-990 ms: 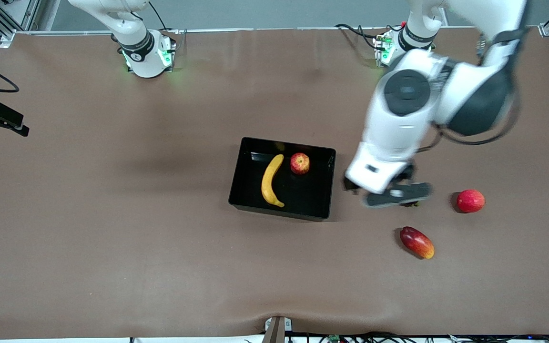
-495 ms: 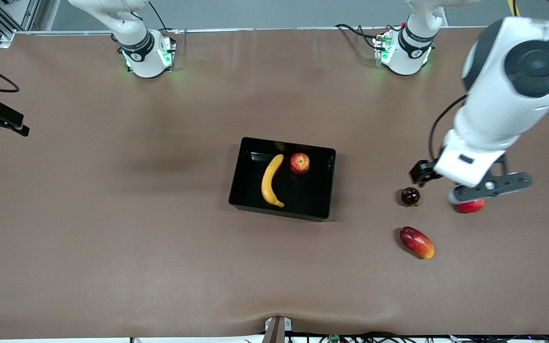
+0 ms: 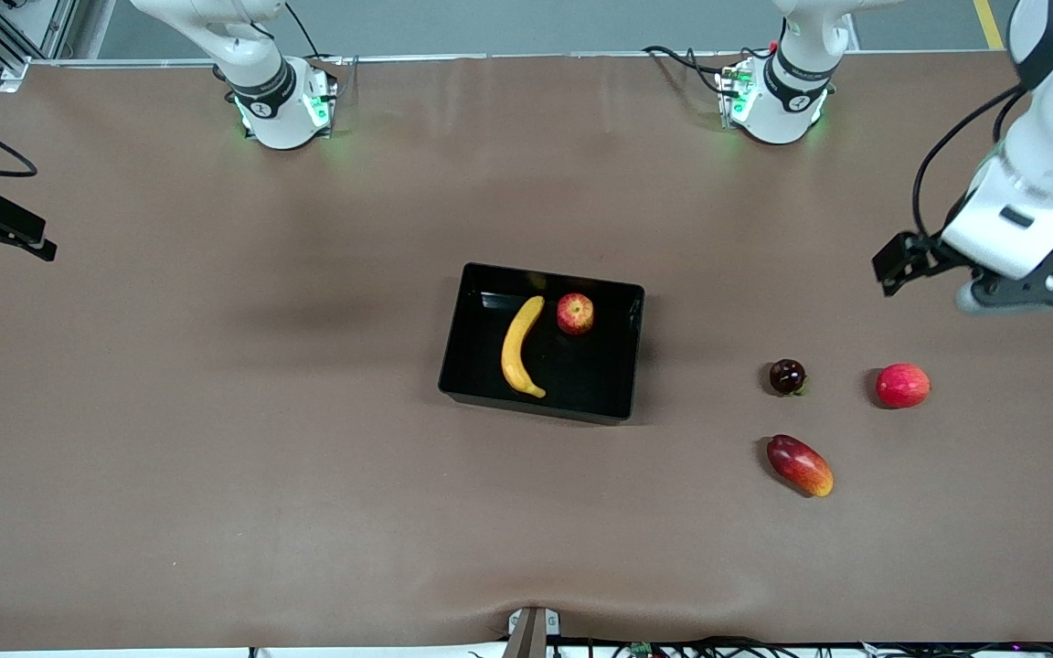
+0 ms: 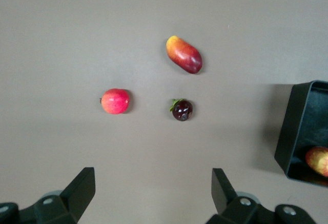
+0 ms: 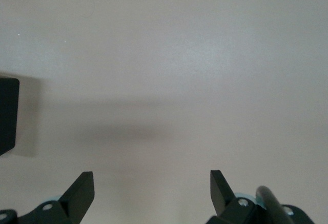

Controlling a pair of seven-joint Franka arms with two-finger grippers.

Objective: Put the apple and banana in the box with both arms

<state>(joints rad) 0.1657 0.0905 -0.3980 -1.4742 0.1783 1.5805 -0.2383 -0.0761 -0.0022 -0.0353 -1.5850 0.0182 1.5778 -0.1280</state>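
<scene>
Front view shows the banana (image 3: pixel 521 346) and the apple (image 3: pixel 575 313) both lying inside the black box (image 3: pixel 453 370) at the middle of the table, the apple at roughly 1 o'clock from the banana's midpoint and just beside its upper end. Over the last second the left arm has swung away from the box, passing over the loose fruit, and the left gripper (image 3: pixel 993 274) now hangs empty over bare table at the left arm's end, at about 2 o'clock from the box. Its fingers (image 4: pixel 82 190) stand fully spread in the left wrist view, with nothing between them. That sweep uncovers a small dark round fruit (image 3: pixel 787 376), possibly a mangosteen, which lies at 9 o'clock from the smooth red fruit (image 3: pixel 902 386) and at 12 o'clock from the mango-like fruit (image 3: pixel 799 465); all three rest on the table (image 3: pixel 216 411), well apart from the box. The right gripper (image 5: pixel 151 193) appears at the far left edge of the front view; the right wrist view shows its fingers wide apart, empty, over bare table with one corner of the box at the frame edge. The right arm waits. Judged from this layout, both placements are complete and the left arm's withdrawal reads as a return toward rest.
</scene>
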